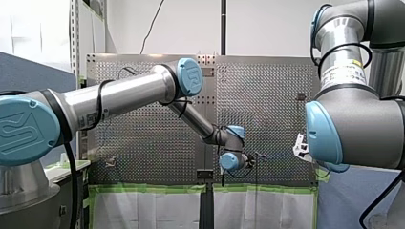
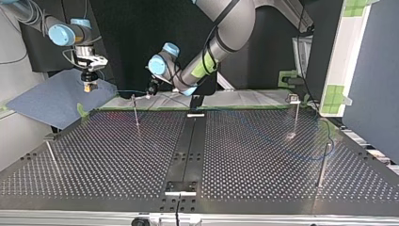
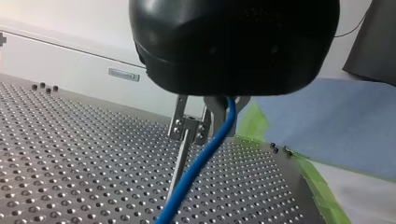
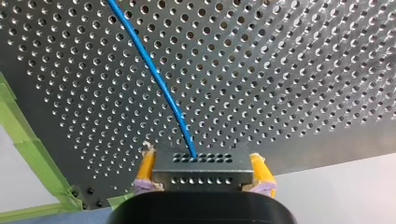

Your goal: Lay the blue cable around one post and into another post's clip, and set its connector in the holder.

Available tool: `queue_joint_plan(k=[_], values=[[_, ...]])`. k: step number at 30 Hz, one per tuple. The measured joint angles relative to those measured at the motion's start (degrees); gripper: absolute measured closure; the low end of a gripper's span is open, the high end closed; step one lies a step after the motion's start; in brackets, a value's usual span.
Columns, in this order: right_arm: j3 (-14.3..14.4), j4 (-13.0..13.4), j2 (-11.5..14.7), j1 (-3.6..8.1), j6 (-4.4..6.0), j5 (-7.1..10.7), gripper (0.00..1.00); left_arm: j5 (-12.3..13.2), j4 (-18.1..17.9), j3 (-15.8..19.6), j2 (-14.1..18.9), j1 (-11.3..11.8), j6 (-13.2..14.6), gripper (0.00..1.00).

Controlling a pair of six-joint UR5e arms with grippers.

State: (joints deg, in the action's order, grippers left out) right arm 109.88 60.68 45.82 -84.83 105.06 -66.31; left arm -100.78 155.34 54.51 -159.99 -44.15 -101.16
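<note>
Beside far post's clip (image 3: pixel 187 127), pinching blue cable (image 3: pixel 201 163) with left gripper (image 2: pixel 151 90), clamping connector (image 4: pixel 201 178) with right gripper (image 4: pixel 203 169); clipping, seating pending.

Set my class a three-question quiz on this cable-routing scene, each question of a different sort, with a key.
1. True or false: my right gripper is shut on the connector.
2. The blue cable leaves the connector over: A) the perforated table, B) a wooden bench, C) a tray.
3. Fill in: in the left wrist view, my left gripper holds the blue cable beside a slim metal ____.
Key: 1 true; 2 A; 3 post.
</note>
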Motion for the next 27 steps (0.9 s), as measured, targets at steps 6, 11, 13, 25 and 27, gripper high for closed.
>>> queue_joint_plan(k=[6, 11, 13, 25, 27], values=[[-0.28, -0.97, -0.29, -0.05, 0.47, -0.20, 1.00, 0.06, 0.05, 0.06, 0.00, 0.08, 0.00, 1.00], [-2.20, -2.95, -2.09, -0.09, 0.24, -0.28, 1.00, 0.08, 0.08, 0.01, 0.00, 0.12, 0.00, 1.00], [-2.83, -3.79, -2.49, -0.13, -0.37, -0.30, 1.00, 0.08, 0.13, 0.00, 0.00, 0.16, 0.00, 1.00], [-4.04, -5.72, -3.01, -0.29, 0.08, 0.35, 1.00, 0.20, 0.30, -0.22, 0.00, 0.19, 0.02, 1.00], [-4.20, -5.71, -3.02, -0.37, 0.13, 0.60, 1.00, 0.41, 0.32, -0.38, -0.02, 0.18, 0.01, 1.00]])
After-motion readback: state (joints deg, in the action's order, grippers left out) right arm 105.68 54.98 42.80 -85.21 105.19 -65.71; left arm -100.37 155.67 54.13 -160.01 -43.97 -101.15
